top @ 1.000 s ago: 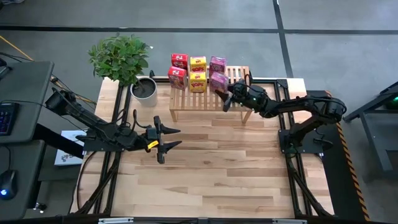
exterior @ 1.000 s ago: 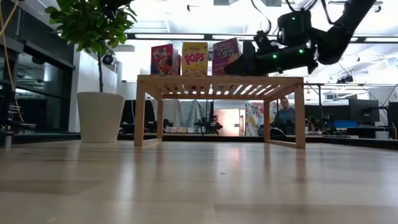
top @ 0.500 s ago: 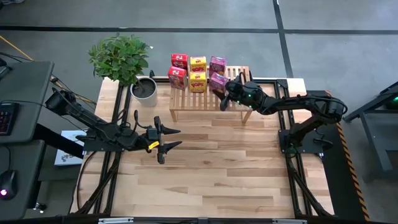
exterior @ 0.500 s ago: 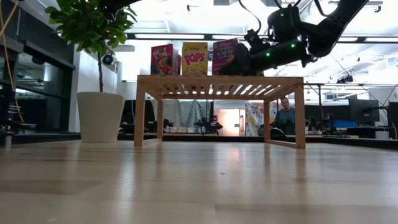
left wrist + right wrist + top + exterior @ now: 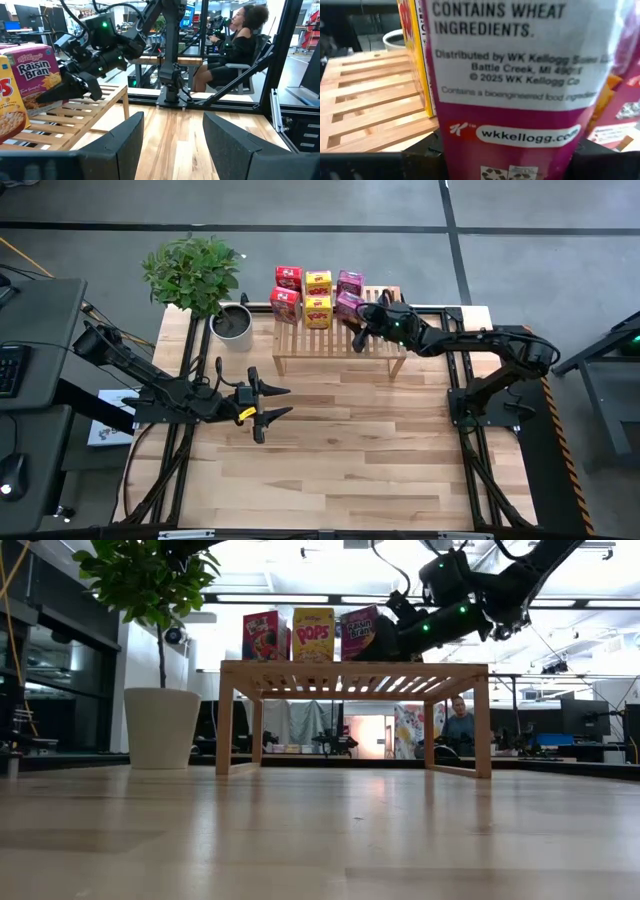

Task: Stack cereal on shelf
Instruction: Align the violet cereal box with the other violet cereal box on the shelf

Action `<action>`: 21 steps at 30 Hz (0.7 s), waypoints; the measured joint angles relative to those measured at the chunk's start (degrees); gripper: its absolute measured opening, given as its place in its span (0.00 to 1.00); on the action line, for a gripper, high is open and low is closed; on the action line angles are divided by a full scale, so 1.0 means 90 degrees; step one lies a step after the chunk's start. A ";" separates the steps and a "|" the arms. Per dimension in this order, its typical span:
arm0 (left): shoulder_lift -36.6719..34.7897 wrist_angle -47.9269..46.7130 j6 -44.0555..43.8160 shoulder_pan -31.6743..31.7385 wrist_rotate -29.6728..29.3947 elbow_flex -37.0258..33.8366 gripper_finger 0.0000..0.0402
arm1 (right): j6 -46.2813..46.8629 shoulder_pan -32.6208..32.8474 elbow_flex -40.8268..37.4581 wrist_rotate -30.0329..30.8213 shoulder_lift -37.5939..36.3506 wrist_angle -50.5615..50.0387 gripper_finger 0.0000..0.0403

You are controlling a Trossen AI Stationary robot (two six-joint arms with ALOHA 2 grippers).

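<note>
Gripping pink box (image 5: pixel 349 306) over shelf (image 5: pixel 385 344)

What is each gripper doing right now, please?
Left gripper: open, holding nothing, waiting over the table.
Right gripper: shut on the pink cereal box at the shelf.

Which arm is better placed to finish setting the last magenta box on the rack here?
The right. The right gripper already holds the magenta cereal box over the shelf, beside the yellow box. The left gripper waits open over the table, away from the shelf.
</note>
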 joint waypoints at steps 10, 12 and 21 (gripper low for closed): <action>0.0002 -0.0010 -0.0001 0.0000 0.0000 0.0000 0.48 | -0.0490 0.0041 0.0450 -0.0340 0.0000 -0.0934 0.47; 0.0000 -0.0012 -0.0001 0.0000 0.0000 0.0000 0.48 | -0.0622 0.0005 0.0508 -0.0370 -0.0007 -0.1100 0.47; 0.0000 -0.0019 0.0018 0.0000 0.0000 0.0000 0.48 | -0.0903 -0.0169 0.0532 -0.0361 -0.0188 -0.1454 0.47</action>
